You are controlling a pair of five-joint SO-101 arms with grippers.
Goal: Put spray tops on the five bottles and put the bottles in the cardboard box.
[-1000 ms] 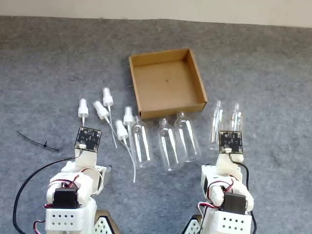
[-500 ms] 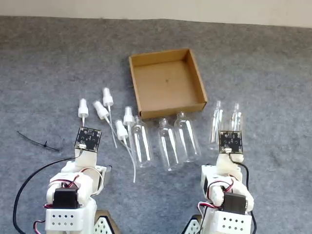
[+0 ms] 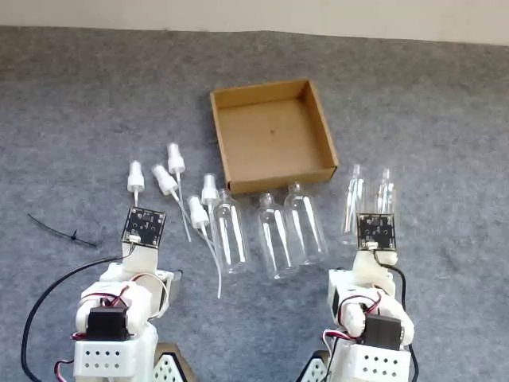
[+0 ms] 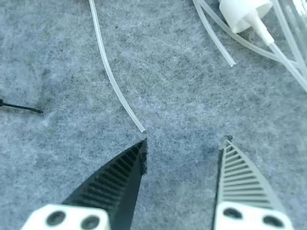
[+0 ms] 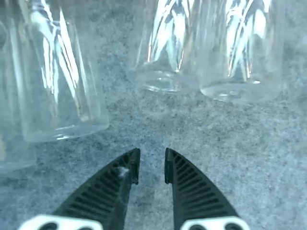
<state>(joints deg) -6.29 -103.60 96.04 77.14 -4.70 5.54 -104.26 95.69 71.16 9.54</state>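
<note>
Clear plastic bottles: five uncapped see-through bottles rest on the grey carpeted counter (image 3: pixel 79 95), all outside the box.
Middle group: three bottles (image 3: pixel 274 235) lie side by side just in front of the box's near wall, with their necks toward it.
Right group: two bottles (image 3: pixel 367 199) sit close together to the right of the box, just ahead of the right arm (image 3: pixel 374 306). In the right wrist view their bases (image 5: pixel 201 81) face the jaws.
White spray tops: five white plastic spray tops (image 3: pixel 171 181) with thin clear dip tubes lie loose to the left of the bottles, and the nearest (image 3: pixel 209 189) is just beside the leftmost bottle.
Brown cardboard box: the shallow open box (image 3: pixel 274 181) sits beyond the bottles, turned slightly askew.
Left jaws: spread wide and holding nothing, low over the carpet at the end of the left arm (image 3: pixel 119 310). The loose end of one dip tube (image 4: pixel 120 96) lies just ahead of the dark fingertip (image 4: pixel 136 158), and a spray top (image 4: pixel 240 8) lies farther off.
Right jaws: parted by only a narrow gap and gripping nothing, pointing at the carpet short of the bottle bases.
Black cable tie: a thin black plastic tie (image 3: pixel 67 233) lies on the carpet to the left of the left arm, well apart from the bottles.
</note>
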